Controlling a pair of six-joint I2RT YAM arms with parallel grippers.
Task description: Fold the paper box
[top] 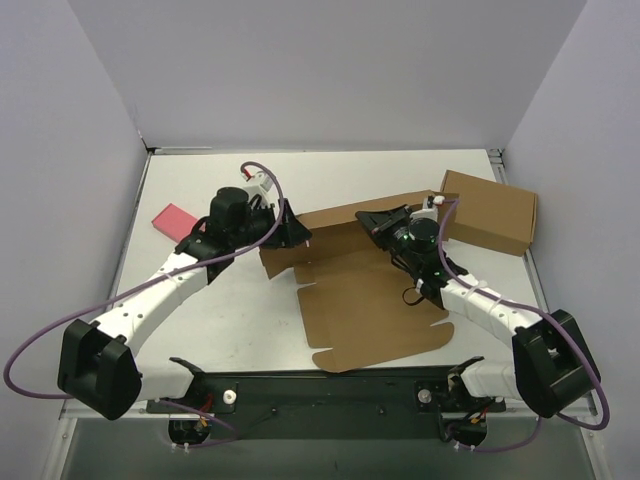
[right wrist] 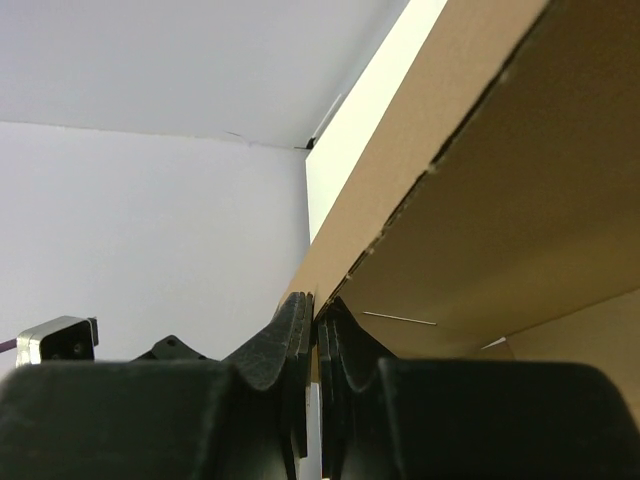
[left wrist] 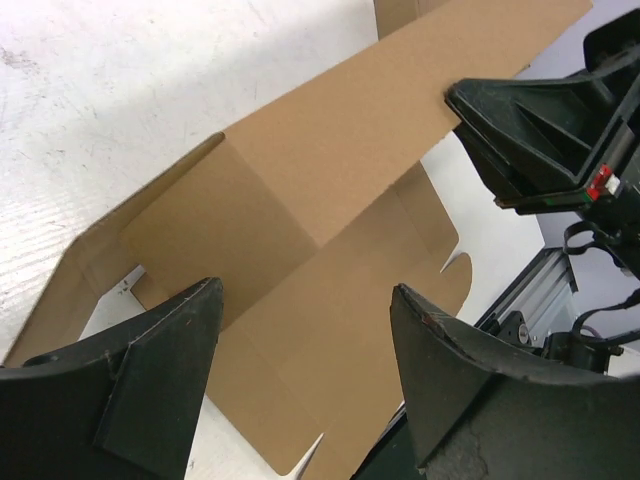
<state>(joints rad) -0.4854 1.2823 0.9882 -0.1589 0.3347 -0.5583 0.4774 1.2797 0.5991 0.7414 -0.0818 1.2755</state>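
Observation:
The paper box (top: 365,305) is a brown die-cut sheet lying mostly flat mid-table, its far panel (top: 340,222) raised upright. My right gripper (top: 368,222) is shut on the top edge of that raised panel; the right wrist view shows its pads (right wrist: 300,335) pinching the cardboard edge (right wrist: 420,170). My left gripper (top: 291,232) is open at the panel's left end, holding nothing. In the left wrist view the sheet (left wrist: 330,190) spreads beyond my open fingers (left wrist: 180,330), and the right gripper's black body (left wrist: 540,130) sits on the panel's top edge.
A second, fully formed brown box (top: 490,210) stands at the far right, just behind the right arm. A small pink flat block (top: 174,219) lies at the far left. White walls enclose the table on three sides.

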